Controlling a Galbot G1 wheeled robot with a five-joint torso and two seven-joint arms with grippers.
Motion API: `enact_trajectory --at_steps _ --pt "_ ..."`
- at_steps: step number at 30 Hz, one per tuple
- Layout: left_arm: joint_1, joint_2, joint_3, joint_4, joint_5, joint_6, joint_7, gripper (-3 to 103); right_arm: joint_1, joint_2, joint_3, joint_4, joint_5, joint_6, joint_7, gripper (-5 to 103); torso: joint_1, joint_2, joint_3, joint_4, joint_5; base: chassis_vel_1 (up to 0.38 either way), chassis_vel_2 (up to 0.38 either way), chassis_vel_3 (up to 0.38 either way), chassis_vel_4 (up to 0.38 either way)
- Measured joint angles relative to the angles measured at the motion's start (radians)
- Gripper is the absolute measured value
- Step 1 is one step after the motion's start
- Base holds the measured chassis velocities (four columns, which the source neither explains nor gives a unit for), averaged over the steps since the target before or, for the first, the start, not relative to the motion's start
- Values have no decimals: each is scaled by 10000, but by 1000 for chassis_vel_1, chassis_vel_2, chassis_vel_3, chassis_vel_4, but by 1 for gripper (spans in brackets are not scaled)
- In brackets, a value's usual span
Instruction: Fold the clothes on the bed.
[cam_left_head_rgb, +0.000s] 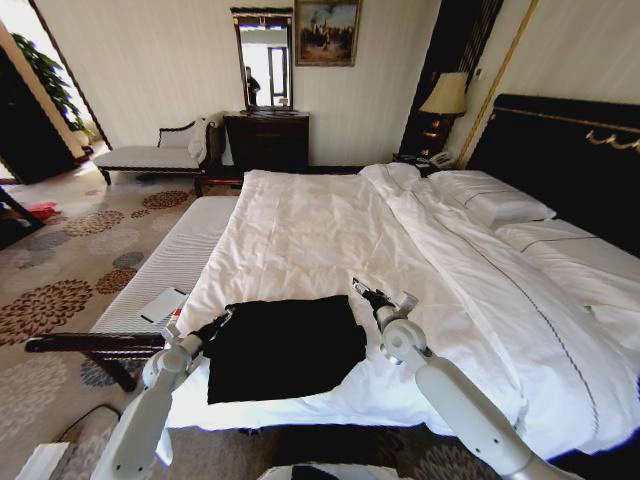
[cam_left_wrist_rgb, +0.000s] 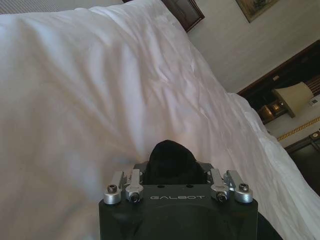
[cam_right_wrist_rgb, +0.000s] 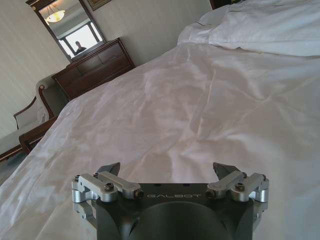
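black t-shirt (cam_left_head_rgb: 285, 345) lying partly folded near foot edge of bed (cam_left_head_rgb: 330, 230). soft, light, limp cotton; best pinched at edges. left claw (cam_left_head_rgb: 218, 323) closing on shirt edge; right claw (cam_left_head_rgb: 368, 294) spread apart.

**Around the bedroom**

Well ahead of the claws, against the far wall, a dark wooden dresser (cam_left_head_rgb: 267, 140) stands under a mirror (cam_left_head_rgb: 263, 58) and a framed painting (cam_left_head_rgb: 326, 32). Far left of them sits a white-cushioned chaise (cam_left_head_rgb: 152, 152); far right, a lamp (cam_left_head_rgb: 445, 95). Patterned carpet (cam_left_head_rgb: 60, 260) lies leftward.
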Motion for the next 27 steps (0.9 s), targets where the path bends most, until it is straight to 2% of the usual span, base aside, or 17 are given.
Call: enact_trajectory --at_steps 1,3,4,5,7,8,12,16,24,27 --pt "-29 -17 23 12 14 -40 0 45 0 0 4 -3 0 -2 11 100 0 0 0 0 0 0 0 0 0" --pt "-47 -33 39 15 34 -75 0 45 -1 -1 7 -7 0 -3 18 100 0 0 0 -1 -1 0 0 0 0" --pt "-70 -54 56 16 62 -133 -3 34 -8 -5 9 -29 -9 -6 29 100 0 0 0 -1 -1 0 0 0 0" --pt "-74 -59 60 13 72 -160 -5 34 -9 -5 9 -48 -14 -12 38 100 0 0 0 0 -1 0 0 0 0" --pt "-66 -55 60 -36 105 -254 -12 24 7 11 3 -124 -35 -131 138 100 0 0 0 -1 -1 0 0 0 0" --pt "-66 -55 60 -36 105 -254 -12 24 7 11 3 -124 -35 -131 138 100 0 0 0 -1 -1 0 0 0 0" --pt "75 62 -138 -205 132 -445 -24 3 169 182 -222 -462 78 -520 318 100 0 1 -1 0 -1 0 0 0 0" --pt "154 128 -250 -264 129 -480 -26 2 309 322 -359 -624 438 -677 372 100 0 1 -1 -1 -1 0 0 0 0" --pt "342 282 -585 -434 84 -586 -33 1 945 672 -654 -895 1853 -1701 807 100 0 1 -1 -1 -2 0 0 0 0" --pt "372 294 -586 -454 107 -603 -33 1 1033 780 -668 -1055 2086 -1898 833 100 0 1 -1 -1 -2 0 0 0 0"
